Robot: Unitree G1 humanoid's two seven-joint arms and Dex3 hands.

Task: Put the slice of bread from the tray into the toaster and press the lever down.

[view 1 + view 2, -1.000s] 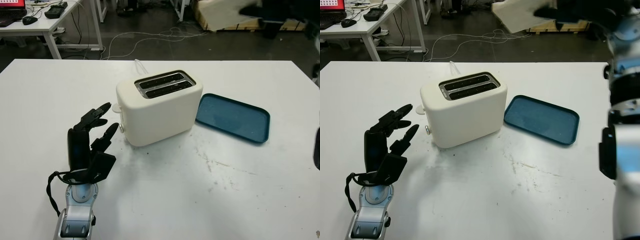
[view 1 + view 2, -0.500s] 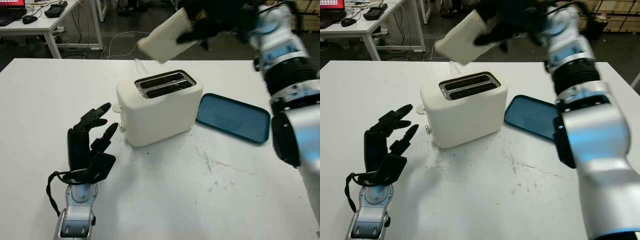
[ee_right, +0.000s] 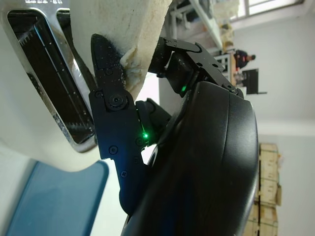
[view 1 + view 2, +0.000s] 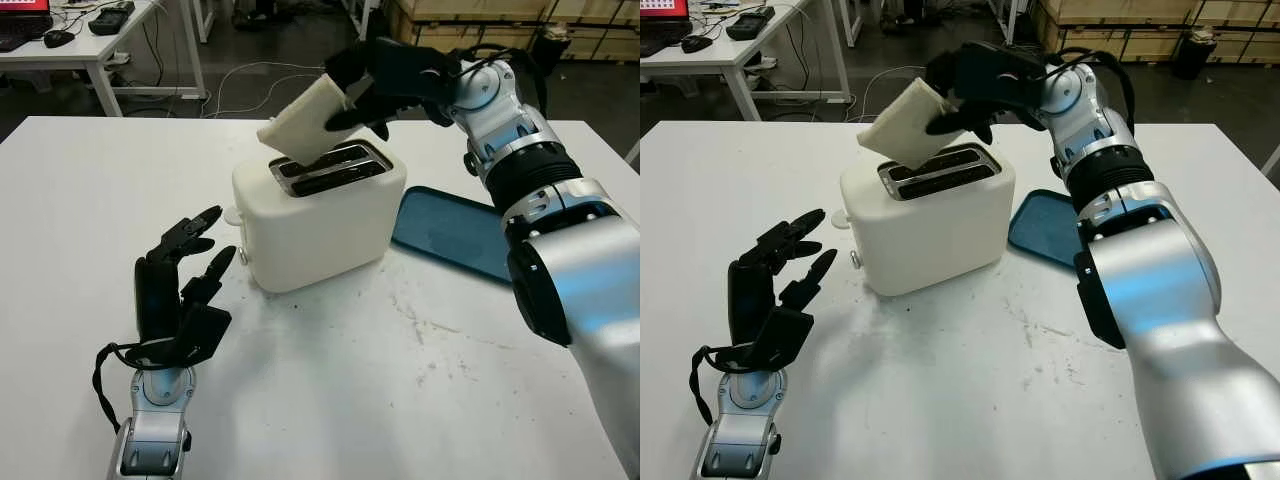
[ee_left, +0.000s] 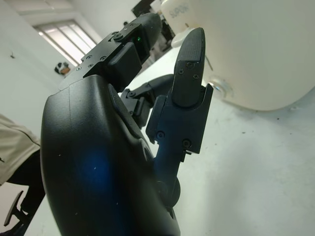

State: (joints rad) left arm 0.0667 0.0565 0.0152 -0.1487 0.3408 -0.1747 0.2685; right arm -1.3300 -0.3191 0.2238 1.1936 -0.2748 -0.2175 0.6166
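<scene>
While the slice of bread (image 4: 305, 120) is gripped by the right hand (image 4: 385, 85) in the upper middle of the frame, it is held tilted just above the toaster (image 4: 318, 215), its lower corner over the two slots (image 4: 328, 167) and not yet inside either. Both slots are seen open and unblocked. The blue tray (image 4: 455, 235) is laid bare on the tabletop (image 4: 400, 380) just right of the toaster, partly hidden behind the right forearm. At the lower left the left hand (image 4: 185, 275) is held open, upright, near the toaster's left end, where the small lever knob (image 4: 233, 214) is seen; a narrow gap is left between fingertips and toaster. Wide bare tabletop is left across the lower middle of the frame. Beyond the far edge, floor cables (image 4: 300, 75) and a desk (image 4: 90, 45) are seen.
</scene>
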